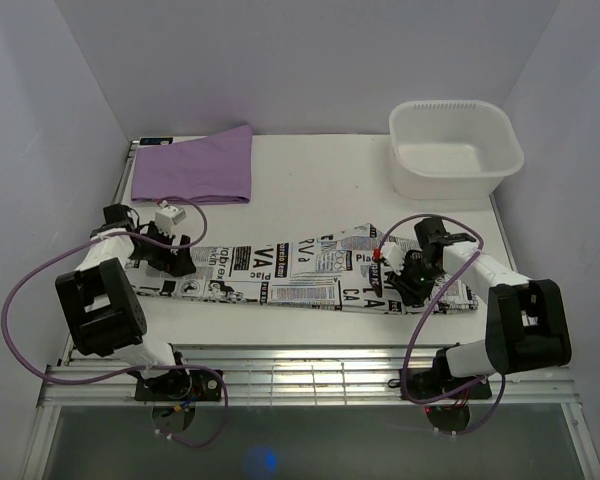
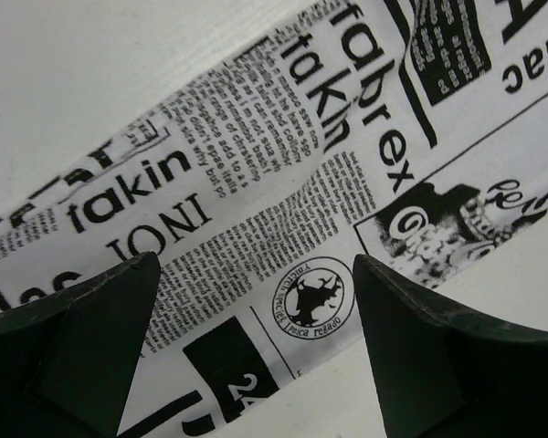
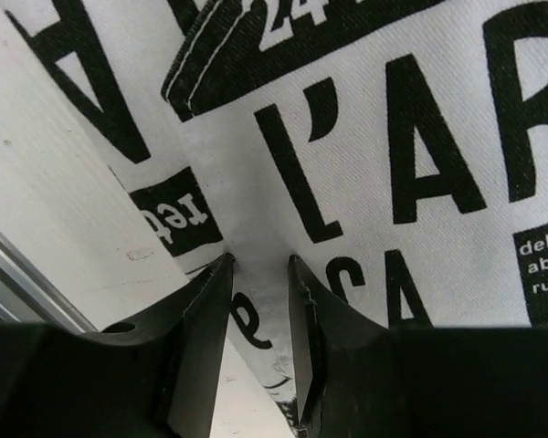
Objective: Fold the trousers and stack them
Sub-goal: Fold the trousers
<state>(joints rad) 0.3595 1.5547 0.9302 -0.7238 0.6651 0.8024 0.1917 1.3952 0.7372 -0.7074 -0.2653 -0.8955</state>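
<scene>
The trousers point(image 1: 300, 272), white with black newspaper print, lie flat in a long strip across the near part of the table. My left gripper point(image 1: 172, 262) is low over their left end with its jaws wide open; the print point(image 2: 283, 164) shows between the fingers point(image 2: 100, 338), and the gripper point(image 2: 256, 274) is empty. My right gripper point(image 1: 408, 284) is at the right end. In the right wrist view its jaws point(image 3: 258, 265) stand narrowly apart with the cloth of the trousers point(image 3: 393, 137) showing between them, not pinched.
A plain purple folded cloth point(image 1: 195, 165) lies at the back left. A white plastic tub point(image 1: 455, 150) stands at the back right. A slatted metal rail point(image 1: 310, 372) runs along the table's near edge, with bare white table point(image 1: 320, 190) behind the trousers.
</scene>
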